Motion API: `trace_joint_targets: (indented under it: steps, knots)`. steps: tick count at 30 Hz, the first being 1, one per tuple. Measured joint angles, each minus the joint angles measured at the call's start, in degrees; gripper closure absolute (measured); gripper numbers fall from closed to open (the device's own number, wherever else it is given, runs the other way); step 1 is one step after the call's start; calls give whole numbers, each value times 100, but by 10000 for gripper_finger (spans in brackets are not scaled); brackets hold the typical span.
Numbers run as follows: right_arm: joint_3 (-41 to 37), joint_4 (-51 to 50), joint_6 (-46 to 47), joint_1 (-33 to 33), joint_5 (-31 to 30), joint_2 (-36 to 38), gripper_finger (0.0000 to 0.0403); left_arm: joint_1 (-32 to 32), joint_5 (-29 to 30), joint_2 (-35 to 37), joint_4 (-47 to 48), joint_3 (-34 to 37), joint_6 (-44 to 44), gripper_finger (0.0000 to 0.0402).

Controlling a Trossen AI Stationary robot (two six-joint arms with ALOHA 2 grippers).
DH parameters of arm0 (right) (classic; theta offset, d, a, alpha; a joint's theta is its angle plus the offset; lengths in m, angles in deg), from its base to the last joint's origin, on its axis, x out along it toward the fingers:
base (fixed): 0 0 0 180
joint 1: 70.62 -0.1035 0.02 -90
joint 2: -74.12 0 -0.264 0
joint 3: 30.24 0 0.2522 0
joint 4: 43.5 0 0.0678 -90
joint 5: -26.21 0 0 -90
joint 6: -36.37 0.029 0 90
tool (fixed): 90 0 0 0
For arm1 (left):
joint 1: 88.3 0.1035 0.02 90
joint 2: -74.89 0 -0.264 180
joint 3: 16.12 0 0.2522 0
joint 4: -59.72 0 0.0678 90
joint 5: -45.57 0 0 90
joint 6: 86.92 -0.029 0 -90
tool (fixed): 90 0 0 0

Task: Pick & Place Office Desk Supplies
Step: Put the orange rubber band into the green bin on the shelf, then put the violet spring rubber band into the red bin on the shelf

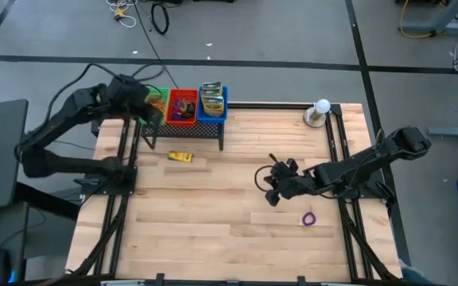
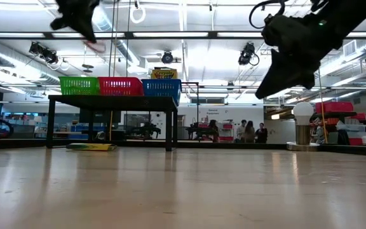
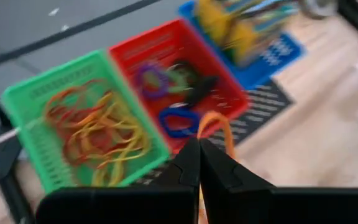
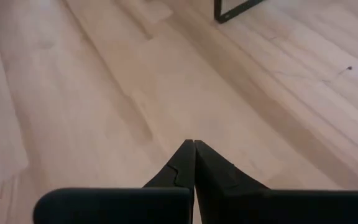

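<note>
Left fingers (image 3: 199,163) pinch an orange band (image 3: 215,126) over the green bin (image 3: 27,102), upper left; we've mostly binned. Right fingers (image 1: 271,193) closed, empty, mid-frame. Left: purple band (image 1: 308,218) lower right, crayon box (image 1: 180,157) on table (image 1: 213,230).

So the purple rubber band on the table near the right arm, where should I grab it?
The purple rubber band lies flat on the table as a small loop, clear of other things. Come straight down from above and pinch one strand of the loop. The right gripper, shut and empty, is nearest; it would have to open first.
</note>
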Motion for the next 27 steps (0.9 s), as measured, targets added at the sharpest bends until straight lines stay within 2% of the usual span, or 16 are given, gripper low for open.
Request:
trace_joint_targets:
  steps: [6,11,14,17,27]
  knots:
    - [0,260,-2,259,-16,0,398,1870,-684,263,-873,1122,-397,400]
    - [0,300,23,345,-18,0,398,2927,-1093,146,-1782,1823,-515,400]
    - [0,334,193,342,-16,0,398,3144,-1343,-60,-2073,2007,-610,400]
    - [0,350,300,342,-14,0,398,3137,-1340,-267,-2095,2007,-738,389]
    - [0,480,295,342,27,0,398,3122,-1364,-415,-1875,1878,-1420,289]
